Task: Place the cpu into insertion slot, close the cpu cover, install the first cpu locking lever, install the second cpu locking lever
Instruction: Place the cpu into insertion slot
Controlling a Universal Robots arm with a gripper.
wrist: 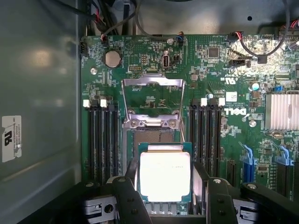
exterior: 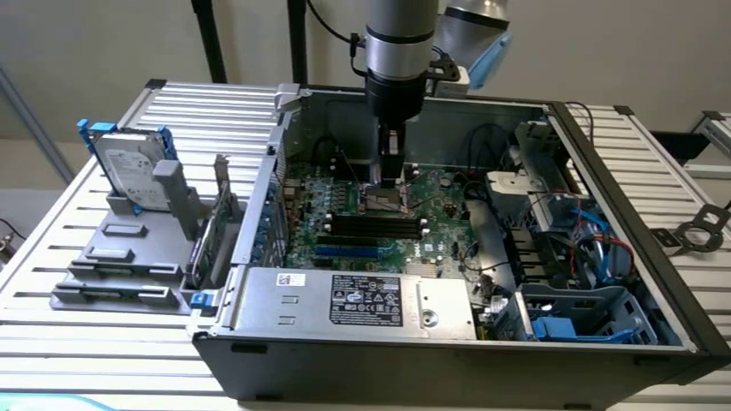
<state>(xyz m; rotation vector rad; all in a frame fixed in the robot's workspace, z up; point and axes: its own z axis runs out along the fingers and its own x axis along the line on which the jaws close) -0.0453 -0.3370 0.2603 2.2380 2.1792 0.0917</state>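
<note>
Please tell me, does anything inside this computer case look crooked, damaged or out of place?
Nothing stands out. The gripper holds the cpu square to the socket, close by it. The cpu cover is swung up open, which fits an empty socket. I see nothing bent, loose or spilled on the motherboard.

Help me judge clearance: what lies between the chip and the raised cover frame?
The open socket lies between the chip and the cover frame, in the wrist view.

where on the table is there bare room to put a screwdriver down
Bare slats of the table behind the hard drive, and on the exterior view's right of the case. Inside is crowded: the end effector holds the cpu near the open cpu cover.
</note>
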